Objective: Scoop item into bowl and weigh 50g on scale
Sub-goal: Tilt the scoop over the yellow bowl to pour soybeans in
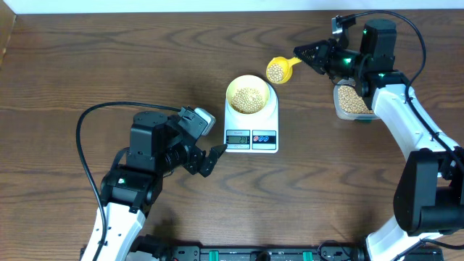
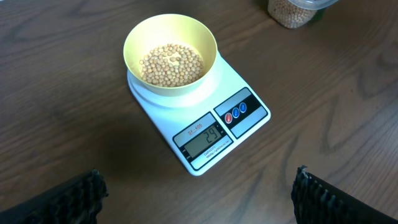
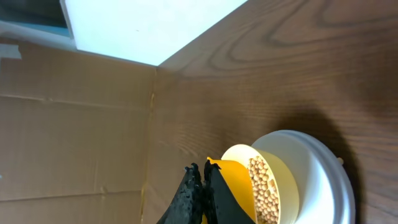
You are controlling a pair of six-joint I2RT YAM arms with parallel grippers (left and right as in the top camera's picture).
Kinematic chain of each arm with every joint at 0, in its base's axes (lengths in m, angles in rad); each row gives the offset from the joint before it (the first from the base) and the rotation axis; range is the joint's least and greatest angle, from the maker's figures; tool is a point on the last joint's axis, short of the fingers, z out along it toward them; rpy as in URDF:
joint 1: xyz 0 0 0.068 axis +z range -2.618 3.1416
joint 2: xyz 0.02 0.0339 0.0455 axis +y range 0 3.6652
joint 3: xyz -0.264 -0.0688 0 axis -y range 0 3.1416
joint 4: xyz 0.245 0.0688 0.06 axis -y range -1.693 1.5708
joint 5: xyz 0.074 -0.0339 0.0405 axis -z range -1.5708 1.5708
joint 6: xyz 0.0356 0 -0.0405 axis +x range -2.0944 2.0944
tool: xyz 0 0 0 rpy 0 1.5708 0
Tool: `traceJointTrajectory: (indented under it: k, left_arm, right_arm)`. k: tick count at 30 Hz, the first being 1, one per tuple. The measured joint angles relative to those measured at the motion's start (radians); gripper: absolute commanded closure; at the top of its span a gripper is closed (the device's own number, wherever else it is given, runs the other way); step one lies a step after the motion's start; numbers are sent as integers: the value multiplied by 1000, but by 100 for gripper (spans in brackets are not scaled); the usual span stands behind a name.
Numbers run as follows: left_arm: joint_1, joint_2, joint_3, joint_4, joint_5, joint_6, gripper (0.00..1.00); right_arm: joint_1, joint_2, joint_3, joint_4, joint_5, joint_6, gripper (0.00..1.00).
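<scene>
Overhead: right claw [image 1: 300,53] tight on bean-filled scoop [image 1: 279,69]; left claw [image 1: 212,160] wide, empty.

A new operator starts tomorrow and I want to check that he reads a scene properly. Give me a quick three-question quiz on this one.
1. True or false: the bowl sits on the scale.
2. What does the right gripper hold? A) the bowl B) the scoop, loaded with beans C) nothing
3. Fill in: the left gripper, beside the scale, is ____ (open or shut).
Key: 1 true; 2 B; 3 open.
</scene>
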Motion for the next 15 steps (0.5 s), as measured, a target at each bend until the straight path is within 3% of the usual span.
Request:
traceJointTrajectory:
  k: [15]
  left_arm:
    - [0, 0, 0, 0, 0, 0, 2]
  right_arm:
    - [116, 0, 0, 6, 97, -116, 99]
